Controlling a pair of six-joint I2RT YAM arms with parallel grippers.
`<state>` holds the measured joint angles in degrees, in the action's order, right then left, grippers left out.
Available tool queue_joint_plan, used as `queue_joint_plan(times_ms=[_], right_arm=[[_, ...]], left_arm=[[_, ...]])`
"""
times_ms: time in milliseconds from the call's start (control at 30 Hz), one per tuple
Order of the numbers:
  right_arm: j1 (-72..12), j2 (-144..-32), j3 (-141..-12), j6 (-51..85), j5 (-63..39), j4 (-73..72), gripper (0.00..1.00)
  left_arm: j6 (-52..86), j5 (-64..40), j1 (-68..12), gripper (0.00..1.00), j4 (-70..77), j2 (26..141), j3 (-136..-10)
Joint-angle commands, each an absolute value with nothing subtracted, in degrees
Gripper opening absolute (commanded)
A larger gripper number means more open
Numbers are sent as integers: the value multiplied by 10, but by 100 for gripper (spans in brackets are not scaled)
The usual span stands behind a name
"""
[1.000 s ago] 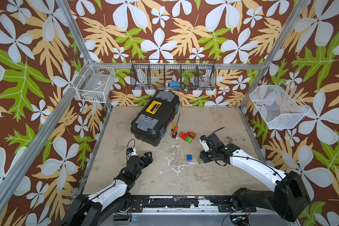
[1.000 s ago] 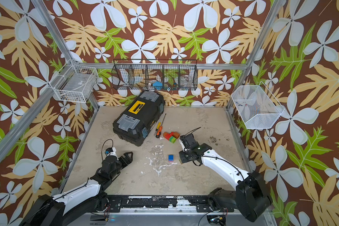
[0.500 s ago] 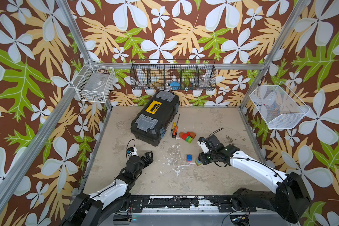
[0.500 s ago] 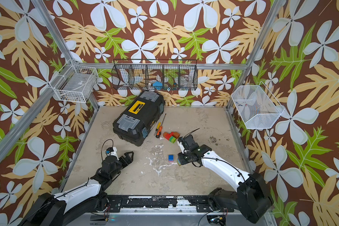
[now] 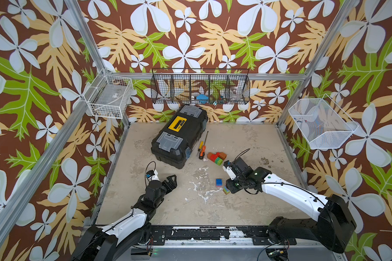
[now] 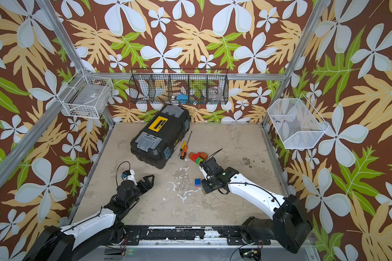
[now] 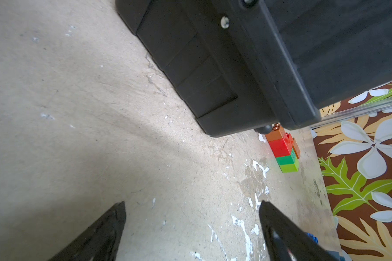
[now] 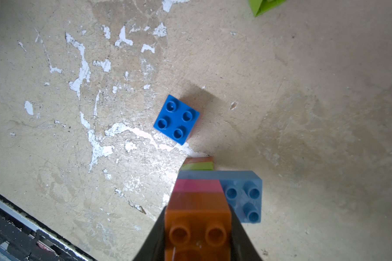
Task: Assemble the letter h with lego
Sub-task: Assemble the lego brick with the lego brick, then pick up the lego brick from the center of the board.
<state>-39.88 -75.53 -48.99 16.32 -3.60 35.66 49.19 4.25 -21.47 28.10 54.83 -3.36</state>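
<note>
Two right fingers [image 8: 153, 248], lego stack [image 8: 197, 214] clamped between

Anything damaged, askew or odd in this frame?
The table is chipped: white flaked patches mid-table, dark specks toward its right edge. The toolbox sits skewed to the table's edges. Nothing looks spilled.

A black toolbox [image 5: 179, 135] lies on the table [image 5: 247, 203], 2 screwdrivers [image 5: 202, 151] just beside it; a wire basket [image 5: 200, 89] hangs behind.
</note>
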Motion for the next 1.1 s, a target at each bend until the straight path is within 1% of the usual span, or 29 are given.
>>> queue_joint_plan(times_ms=[0,267,433,700,767,833,933,1067], right_arm=[[-415,-769,-487,171,-26,400,13],[-458,-750,-476,175,-19,389,13],[-465,-744,-474,169,-36,383,13],[-465,-718,-516,167,-15,386,15],[-463,-698,-529,141,-50,370,16],[-464,-680,-546,90,-62,358,16],[-463,-655,-562,30,-29,368,14],[-463,-632,-546,2,42,375,12]], left_arm=[[482,42,-214,96,288,552,-34],[485,41,-214,95,303,574,-29],[487,31,-214,96,302,582,-34],[484,40,-215,96,296,556,-29],[485,39,-214,96,296,556,-29],[485,36,-215,96,299,557,-29],[487,30,-215,96,301,560,-29],[489,22,-217,96,303,555,-23]])
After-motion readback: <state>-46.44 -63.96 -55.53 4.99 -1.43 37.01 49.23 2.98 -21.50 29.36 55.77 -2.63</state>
